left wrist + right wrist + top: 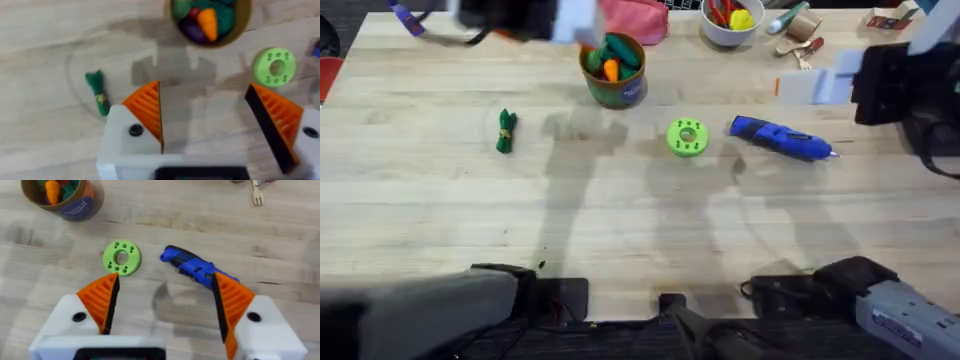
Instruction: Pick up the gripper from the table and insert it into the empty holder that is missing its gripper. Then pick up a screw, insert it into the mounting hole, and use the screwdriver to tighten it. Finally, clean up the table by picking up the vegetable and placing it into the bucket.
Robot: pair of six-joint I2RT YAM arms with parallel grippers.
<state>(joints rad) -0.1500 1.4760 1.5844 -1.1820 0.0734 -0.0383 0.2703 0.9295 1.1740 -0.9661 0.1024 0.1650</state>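
Both our claws, left claw [205,120] and right claw [165,302], gape empty; reaching down carelessly, we could knock the screwdriver [780,139], mid-right, rolling across the surface [620,220].

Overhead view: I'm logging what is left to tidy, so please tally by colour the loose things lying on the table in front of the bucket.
Green: 2, the dark green bundle and the holed disc
Blue: 1, the screwdriver
Total: 3
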